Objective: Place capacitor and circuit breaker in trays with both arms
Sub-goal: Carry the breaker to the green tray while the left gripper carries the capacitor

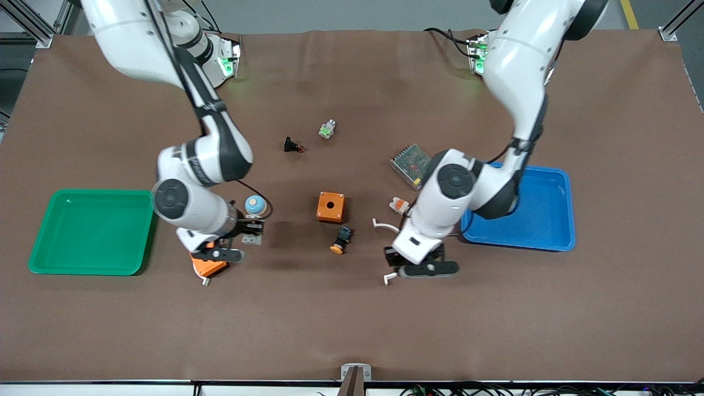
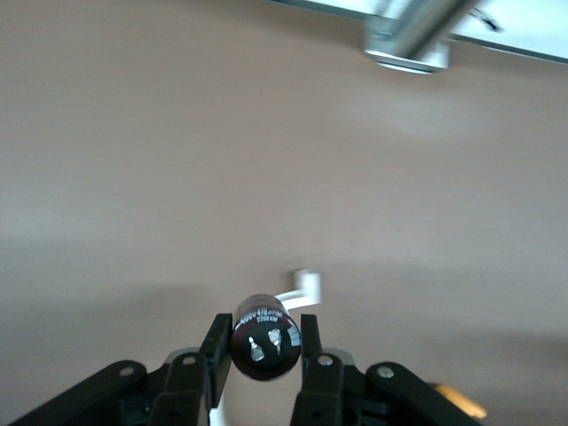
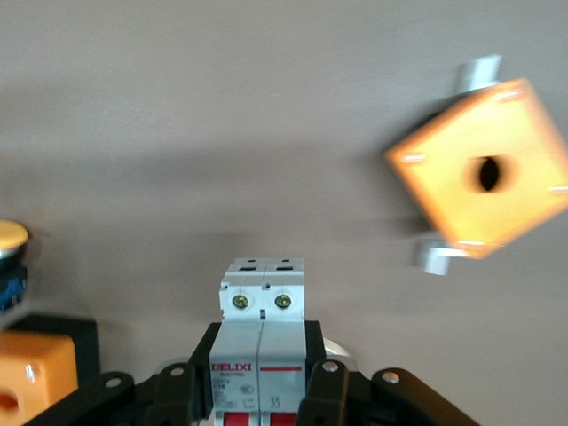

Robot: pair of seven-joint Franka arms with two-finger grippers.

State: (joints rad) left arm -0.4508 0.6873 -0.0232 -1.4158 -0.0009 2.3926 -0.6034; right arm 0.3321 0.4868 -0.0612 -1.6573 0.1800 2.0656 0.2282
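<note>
Light: bright, even, from overhead
Shadows: soft, short, under both arms on the tabletop [image 1: 352, 330]
Glare: mild sheen on the blue tray [image 1: 544, 234]
Blur: wrist views smeared; orange box [image 3: 484, 169] soft-edged
Front view: sharp

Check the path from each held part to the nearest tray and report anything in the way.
Nothing visible blocks either. The left gripper holds the capacitor, with only bare mat between it and the blue tray. The right gripper holds the circuit breaker over an orange box, beside the green tray.
</note>
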